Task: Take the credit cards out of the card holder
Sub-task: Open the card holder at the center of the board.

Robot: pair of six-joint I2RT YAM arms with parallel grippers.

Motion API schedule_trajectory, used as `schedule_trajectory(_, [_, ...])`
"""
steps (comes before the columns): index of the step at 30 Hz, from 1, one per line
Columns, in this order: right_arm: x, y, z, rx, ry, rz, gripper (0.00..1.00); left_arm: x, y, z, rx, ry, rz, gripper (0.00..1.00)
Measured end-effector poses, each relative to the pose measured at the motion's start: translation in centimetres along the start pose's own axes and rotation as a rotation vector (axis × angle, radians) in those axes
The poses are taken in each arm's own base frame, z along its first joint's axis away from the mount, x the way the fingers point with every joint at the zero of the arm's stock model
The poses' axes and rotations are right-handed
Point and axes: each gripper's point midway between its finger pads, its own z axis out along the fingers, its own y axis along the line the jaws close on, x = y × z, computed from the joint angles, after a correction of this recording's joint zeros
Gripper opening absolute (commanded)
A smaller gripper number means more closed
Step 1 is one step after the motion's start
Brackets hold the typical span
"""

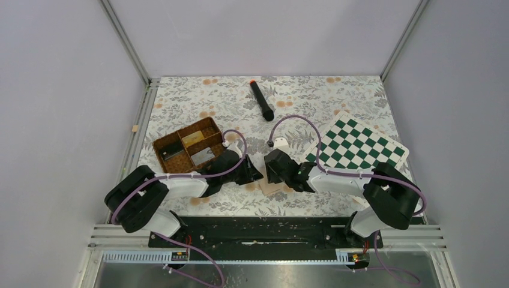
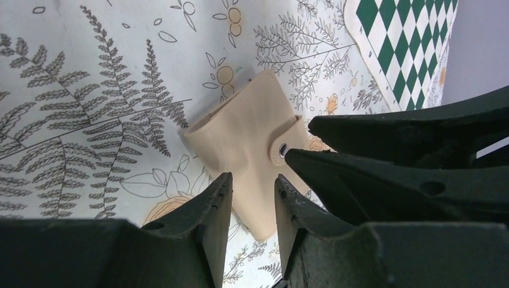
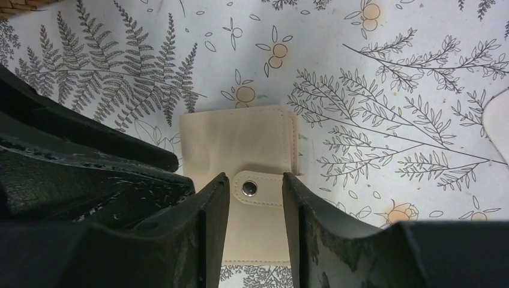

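The card holder (image 2: 246, 144) is a small cream-tan sleeve, lying flat on the patterned table and closed by a snap tab (image 3: 257, 189). It also shows in the right wrist view (image 3: 240, 138) and, mostly hidden, in the top view (image 1: 273, 187). No credit card shows. My left gripper (image 2: 253, 178) is open just above the holder's near edge, from the left (image 1: 255, 174). My right gripper (image 3: 255, 177) is open with its jaws either side of the snap tab, from the right (image 1: 274, 174). The two grippers' fingertips almost meet over the holder.
A brown woven partitioned basket (image 1: 165, 157) stands left of the grippers, with flat yellowish and greyish pieces in its compartments. A green-white chequered board (image 1: 357, 147) lies at the right. A black cylinder with an orange tip (image 1: 261, 101) lies at the back.
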Motion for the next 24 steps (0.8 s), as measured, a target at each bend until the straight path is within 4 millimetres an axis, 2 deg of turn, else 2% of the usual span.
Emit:
schedule_trajectory(6, [0.1, 0.1, 0.2, 0.014, -0.021, -0.012, 0.46, 0.5, 0.6, 1.1, -0.003, 0.015, -0.017, 0.29])
schedule_trajectory(11, [0.7, 0.0, 0.6, 0.035, -0.015, -0.027, 0.46, 0.5, 0.3, 1.7, 0.020, 0.016, -0.033, 0.29])
schedule_trajectory(16, [1.4, -0.3, 1.1, 0.060, -0.004, -0.039, 0.45, 0.5, 0.3, 1.8, 0.024, 0.016, -0.039, 0.29])
schedule_trajectory(24, [1.7, -0.2, 0.9, 0.110, -0.016, -0.059, 0.45, 0.5, 0.3, 1.8, 0.017, 0.021, -0.040, 0.29])
